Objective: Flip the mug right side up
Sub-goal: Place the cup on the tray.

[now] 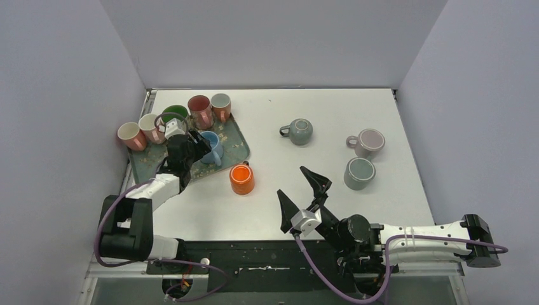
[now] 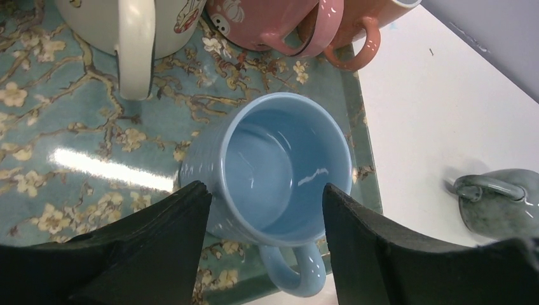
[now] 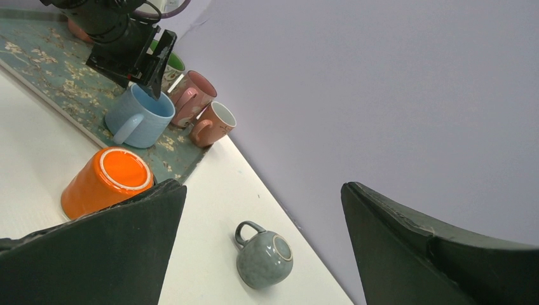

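Note:
A light blue mug [image 1: 211,147] [image 2: 279,165] [image 3: 143,114] stands mouth up near the right edge of the floral tray [image 1: 236,145] [image 2: 82,127], its handle pointing off the tray. My left gripper [image 1: 201,146] [image 2: 262,190] hovers just above it, open, one finger on each side of the rim and nothing gripped. My right gripper [image 1: 292,181] [image 3: 264,190] is wide open and empty above the table's near middle. An orange mug [image 1: 242,179] [image 3: 108,181] stands upside down beside the tray. A round grey-green mug [image 1: 299,131] [image 3: 265,257] [image 2: 502,203] also rests base up.
Several more mugs crowd the back of the tray, among them a pink one [image 1: 200,111] and a cream one [image 1: 131,135]. A pale pink mug [image 1: 367,142] and a grey mug [image 1: 359,173] stand on the right. Walls close in the table's left, back and right sides.

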{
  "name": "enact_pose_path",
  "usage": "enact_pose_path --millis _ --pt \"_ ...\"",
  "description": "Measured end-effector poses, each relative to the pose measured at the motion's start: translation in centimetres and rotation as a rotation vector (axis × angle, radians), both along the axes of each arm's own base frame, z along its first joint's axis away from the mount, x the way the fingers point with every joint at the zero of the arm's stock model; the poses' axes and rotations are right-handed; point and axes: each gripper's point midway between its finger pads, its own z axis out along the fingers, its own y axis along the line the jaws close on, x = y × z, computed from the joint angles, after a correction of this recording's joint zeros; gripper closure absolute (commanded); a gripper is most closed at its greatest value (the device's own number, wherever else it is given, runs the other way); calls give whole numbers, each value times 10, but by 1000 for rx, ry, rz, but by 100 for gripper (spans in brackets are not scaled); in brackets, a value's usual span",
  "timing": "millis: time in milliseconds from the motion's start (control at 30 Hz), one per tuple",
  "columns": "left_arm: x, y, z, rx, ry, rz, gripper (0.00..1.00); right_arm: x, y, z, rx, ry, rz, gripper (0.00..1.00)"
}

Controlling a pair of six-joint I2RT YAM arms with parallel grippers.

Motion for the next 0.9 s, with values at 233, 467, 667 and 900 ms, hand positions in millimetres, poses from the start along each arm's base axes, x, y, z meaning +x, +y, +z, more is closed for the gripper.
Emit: enact_pose_path --millis 233,467,667,900 --pt "22 -5 -8 26 -17 -36 38 0 0 -2 -6 5 -4 0" --pt "43 -25 -8 -21 -58 -116 39 1 0 -4 -12 8 -10 0" --pt "57 -42 -7 -88 -87 -161 40 0 1 -5 15 37 -1 0" --pt "69 -63 -5 -174 -113 -210 41 5 -2 3 116 124 -37 0"
